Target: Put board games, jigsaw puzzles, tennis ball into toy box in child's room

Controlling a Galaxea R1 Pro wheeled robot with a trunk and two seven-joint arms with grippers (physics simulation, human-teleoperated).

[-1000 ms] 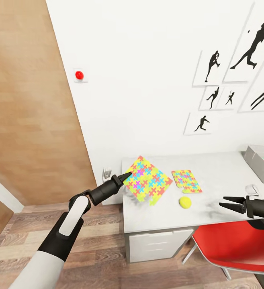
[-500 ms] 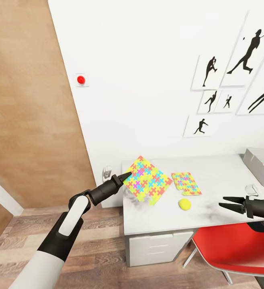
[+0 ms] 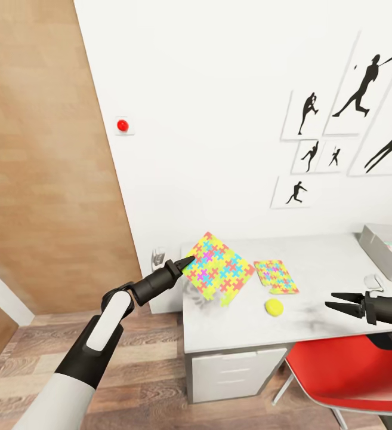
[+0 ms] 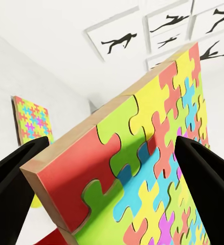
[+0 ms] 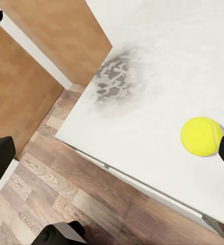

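My left gripper (image 3: 188,261) still clamps the large jigsaw puzzle (image 3: 219,269), lifted; right gripper (image 3: 334,302) stays wide; only my view shifted, so transfer remains pending.

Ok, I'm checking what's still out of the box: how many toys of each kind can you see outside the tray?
Colourful flat jigsaw puzzles: 2, a large one clamped in the left gripper, a small one lying on the pale grey table.
Yellow tennis ball: 1, on the table.
Total: 3.
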